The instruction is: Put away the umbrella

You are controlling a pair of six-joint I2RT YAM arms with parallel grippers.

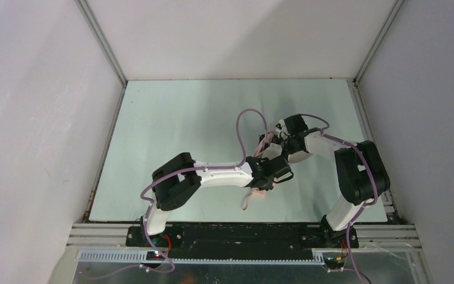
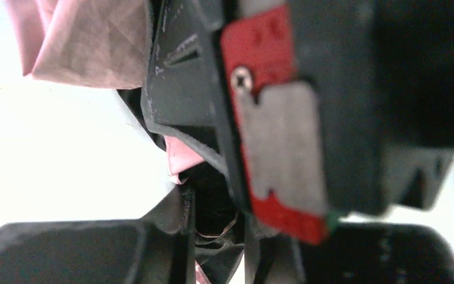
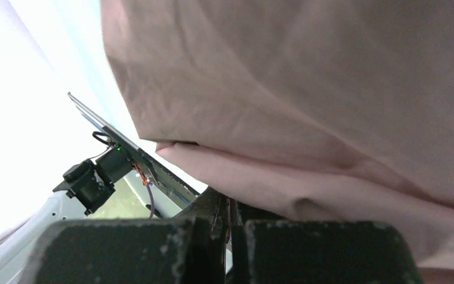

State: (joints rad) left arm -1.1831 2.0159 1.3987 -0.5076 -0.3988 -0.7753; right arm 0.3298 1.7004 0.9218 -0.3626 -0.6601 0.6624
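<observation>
The umbrella [image 1: 260, 192] lies low between the two arms near the middle of the table, mostly hidden under them; only bits of pale pink fabric and a strap end show. My left gripper [image 1: 267, 182] points down onto it. In the left wrist view pink fabric [image 2: 83, 41] sits at top left, and my left gripper [image 2: 217, 201] has its jaws drawn narrow around a dark fold and a thin loop. My right gripper [image 1: 275, 142] is just behind. In its wrist view the umbrella fabric [image 3: 307, 89] drapes over my right gripper [image 3: 224, 200], which is shut with a thin edge pinched between its fingers.
The right wrist's red-and-grey housing [image 2: 272, 136] hangs directly in front of the left wrist camera. The pale green table mat [image 1: 183, 130] is walled by white panels on three sides. An aluminium rail [image 1: 242, 228] carrying both arm bases runs along the near edge.
</observation>
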